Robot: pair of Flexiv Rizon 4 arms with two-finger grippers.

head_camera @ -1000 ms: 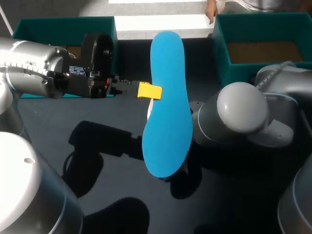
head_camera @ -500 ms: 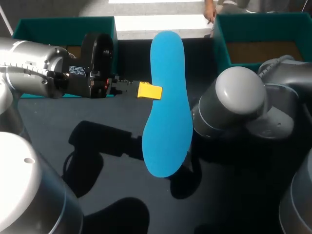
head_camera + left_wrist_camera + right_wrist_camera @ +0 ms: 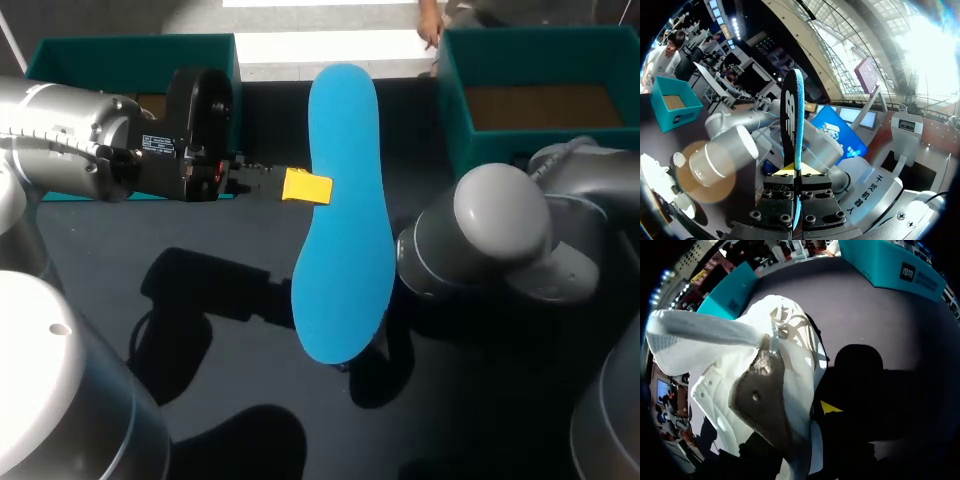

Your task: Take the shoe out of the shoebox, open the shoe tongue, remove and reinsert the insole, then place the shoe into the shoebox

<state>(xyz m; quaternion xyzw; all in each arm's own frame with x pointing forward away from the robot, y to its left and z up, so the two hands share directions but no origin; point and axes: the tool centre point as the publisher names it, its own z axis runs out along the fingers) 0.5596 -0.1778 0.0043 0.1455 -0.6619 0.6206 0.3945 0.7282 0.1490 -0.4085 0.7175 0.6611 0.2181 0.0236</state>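
Note:
A blue insole (image 3: pixel 345 220) hangs flat in the air over the table's middle, with my left gripper (image 3: pixel 305 187) shut on its left edge. In the left wrist view the insole (image 3: pixel 794 115) stands edge-on, pinched between the yellow tips of the left gripper (image 3: pixel 796 179). The white shoe (image 3: pixel 765 385) fills the right wrist view, its tongue pulled up and its brown inside bare. My right gripper (image 3: pixel 815 412) sits at the shoe's side wall. In the head view the insole and my right arm (image 3: pixel 500 235) hide the shoe and the right gripper.
Two teal boxes with brown floors stand at the back, one at the left (image 3: pixel 130 50) and one at the right (image 3: pixel 540 60). Dark bare table (image 3: pixel 230 400) lies in front of the insole.
My right arm's elbow rose, then dropped lower and slightly right. A sliver of white shoe beside the insole's left edge has gone out of sight. The left arm and insole have not moved.

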